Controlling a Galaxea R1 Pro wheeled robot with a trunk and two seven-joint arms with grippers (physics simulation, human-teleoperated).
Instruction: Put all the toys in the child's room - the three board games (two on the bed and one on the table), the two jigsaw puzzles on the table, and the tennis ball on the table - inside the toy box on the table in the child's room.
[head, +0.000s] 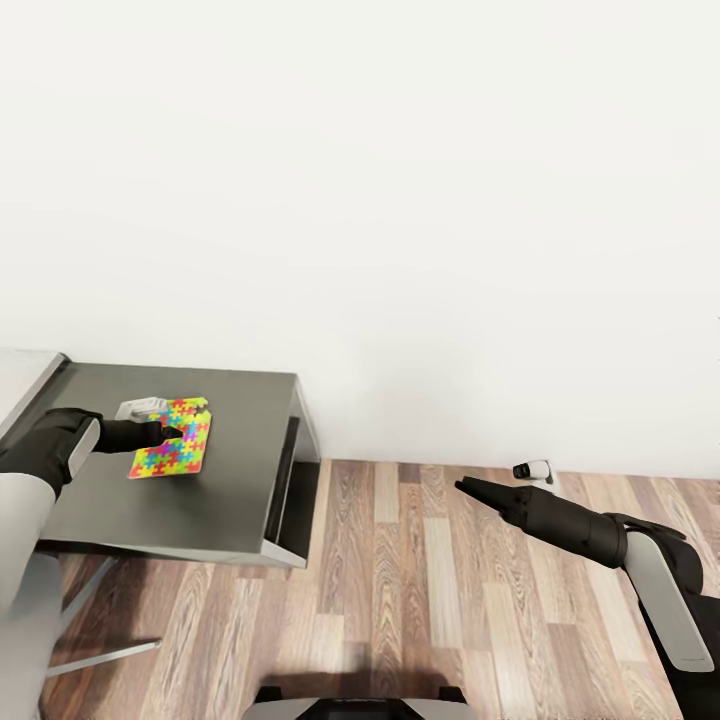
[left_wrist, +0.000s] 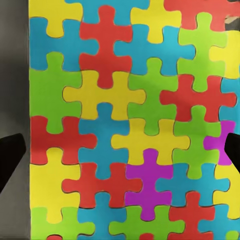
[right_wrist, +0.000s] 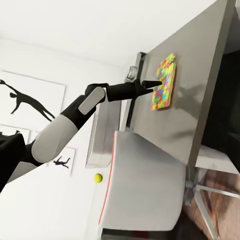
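Here the puzzle (head: 171, 451) is held up by the left gripper above the dark-grey wing (head: 230, 480) of the table, at the lower left of the head view; a second patterned square seems to lie under it, shifted a little, but I cannot tell this for sure; behind its far edge a small grey-white thing (head: 140, 407) shows, too small to name. The left gripper (head: 172, 433) is directly over the puzzle, its black fingers close to the surface; in the left wrist view the puzzle (left_wrist: 130, 120) covers nearly the whole frame, and the two fingertips (left_wrist: 10, 160) stand at the opposite edges of the frame, so the jaws are spread wide and hold the puzzle. In the right wrist view the same puzzle (right_wrist: 163, 85) shows at the upper right above the wing (right_wrist: 200, 90), with the left gripper (right_wrist: 155, 83) pointing at it; the tennis ball (right_wrist: 98, 177) is at the lower middle, and black player prints (right_wrist: 22, 97) hang on the white wall at the left. The right gripper (head: 468, 487) hangs over the plank floor (head: 400, 600) at the lower right of the head view, well apart from the table; its fingers look pressed together to one point.
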